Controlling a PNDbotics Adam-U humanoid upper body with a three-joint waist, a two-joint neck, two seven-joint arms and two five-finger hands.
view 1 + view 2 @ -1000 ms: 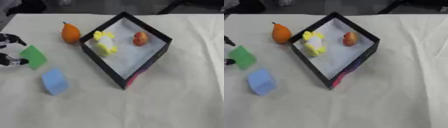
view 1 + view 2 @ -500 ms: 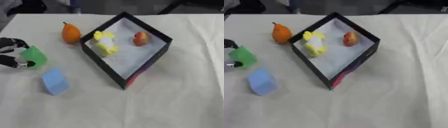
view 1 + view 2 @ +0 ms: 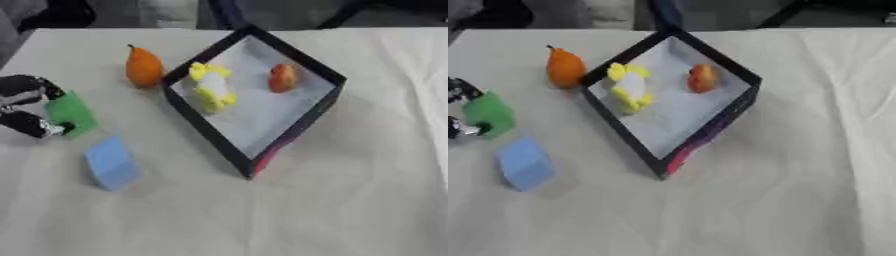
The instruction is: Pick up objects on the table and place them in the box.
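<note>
A green block (image 3: 72, 114) lies on the white cloth near the left edge. My left hand (image 3: 24, 106) comes in from the left with its fingers (image 3: 31, 88) above the block and its thumb (image 3: 38, 127) below, curled round it. A blue block (image 3: 110, 162) lies just in front of it. An orange pear-shaped fruit (image 3: 143, 66) stands beside the left wall of the black box (image 3: 294, 131). Inside the box lie a yellow and white object (image 3: 211, 91) and a red fruit (image 3: 282, 78). My right hand shows in neither view.
The box sits turned like a diamond in the middle of the table (image 3: 367, 200). Dark shapes line the far edge of the table.
My left hand has moved right from the table's edge and its fingers have come round the green block. The block and the other things have stayed in place.
</note>
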